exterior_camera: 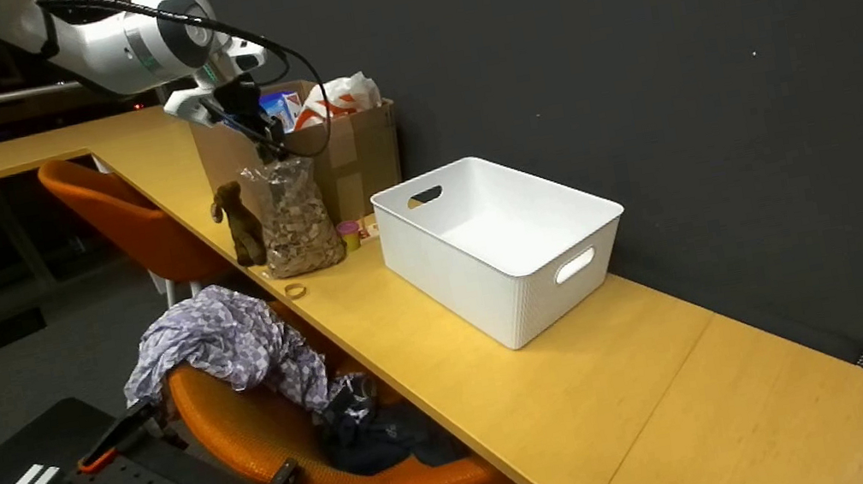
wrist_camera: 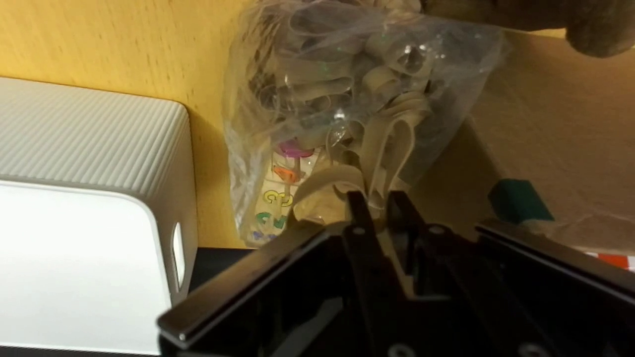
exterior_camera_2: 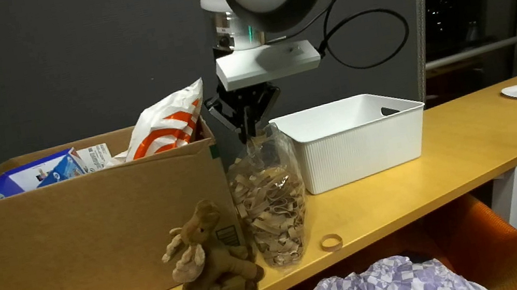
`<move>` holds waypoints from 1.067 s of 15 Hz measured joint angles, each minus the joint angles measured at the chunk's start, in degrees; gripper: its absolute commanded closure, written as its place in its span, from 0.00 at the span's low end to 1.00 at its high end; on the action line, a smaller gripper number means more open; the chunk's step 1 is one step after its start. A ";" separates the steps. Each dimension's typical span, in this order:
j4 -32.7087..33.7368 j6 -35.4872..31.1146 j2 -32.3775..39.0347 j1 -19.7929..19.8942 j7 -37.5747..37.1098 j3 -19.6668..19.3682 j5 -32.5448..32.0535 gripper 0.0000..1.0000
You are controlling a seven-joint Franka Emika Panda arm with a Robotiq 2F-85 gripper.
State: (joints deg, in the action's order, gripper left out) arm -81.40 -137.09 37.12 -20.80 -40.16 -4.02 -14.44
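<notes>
A clear plastic bag (exterior_camera: 299, 226) full of tan rubber bands stands upright on the wooden table. It also shows in an exterior view (exterior_camera_2: 273, 216) and in the wrist view (wrist_camera: 322, 94). My gripper (exterior_camera_2: 249, 135) points down into the bag's open top, also in an exterior view (exterior_camera: 274, 153). In the wrist view the fingers (wrist_camera: 374, 201) are nearly together, with a tan band strip (wrist_camera: 396, 265) between them; the grip's exact contact is dark. A brown plush animal (exterior_camera_2: 222, 272) sits beside the bag. A single loose band (exterior_camera_2: 332, 247) lies near the table edge.
A cardboard box (exterior_camera_2: 93, 256) with packages and a white-orange bag (exterior_camera_2: 164, 129) stands against the bag. A white bin (exterior_camera: 445, 274) stands on the other side. A small yellow tub (exterior_camera: 351, 240) and a numbered card (wrist_camera: 273, 198) lie behind. Orange chairs (exterior_camera: 276, 466) stand along the table.
</notes>
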 measured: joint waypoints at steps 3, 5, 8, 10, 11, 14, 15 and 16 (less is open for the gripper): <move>-0.09 0.08 -0.68 -0.08 -1.17 -0.13 0.00 0.28; -0.25 0.47 -1.71 -0.09 -2.95 -0.51 0.00 0.13; -1.49 1.76 -4.19 0.14 -5.89 -1.24 0.01 0.00; -2.61 3.96 -5.82 0.59 -7.68 -1.38 0.13 0.00; -3.29 5.57 -6.58 0.80 -8.37 -1.37 0.27 0.00; -6.20 10.99 -8.62 1.58 -9.59 -0.75 1.91 0.00; -7.46 12.49 -9.20 1.75 -10.08 -0.58 2.45 0.00; -9.03 13.70 -9.89 1.86 -10.78 -0.46 2.57 0.00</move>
State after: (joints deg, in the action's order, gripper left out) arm -90.43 -123.39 27.22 -18.94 -50.94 -4.48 -11.88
